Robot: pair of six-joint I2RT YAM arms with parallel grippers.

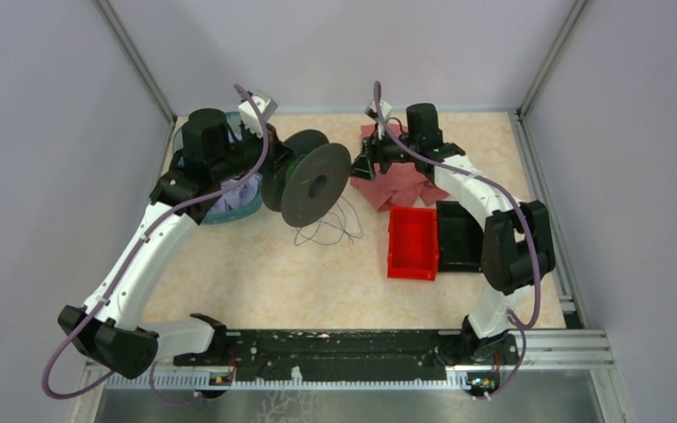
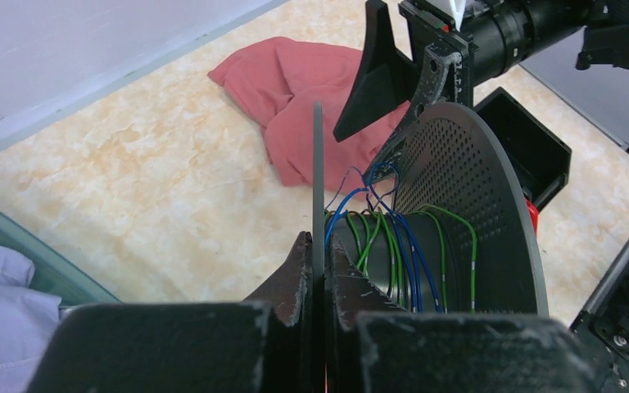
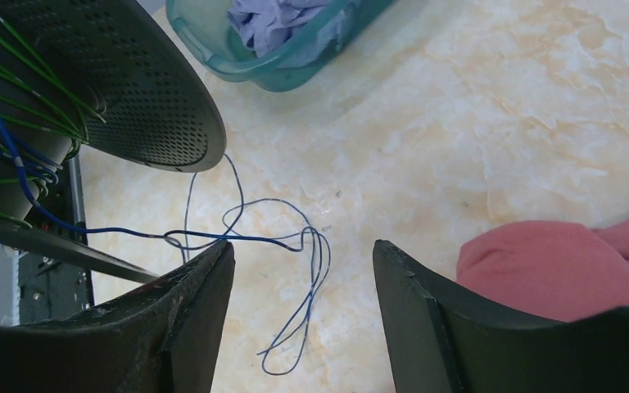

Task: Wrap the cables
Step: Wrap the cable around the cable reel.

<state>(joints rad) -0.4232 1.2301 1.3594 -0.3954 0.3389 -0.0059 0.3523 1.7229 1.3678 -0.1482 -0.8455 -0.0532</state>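
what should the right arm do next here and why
Probably close the open right gripper on the loose blue cable that hangs in the air between its fingers. The left gripper clamps one flange of the black spool, and green and blue turns sit on its core, but this loopy tail trails off unheld.

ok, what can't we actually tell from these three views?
1. Top view: left pincer hidden under the left arm and the spool; only the left wrist view shows it shut on the flange.
2. Right wrist view: can't tell whether the cables touch the open right pincer or pass above a finger.
3. Top view: cable ends too thin to trace.
4. Top view: black bin partly covered by the right arm.
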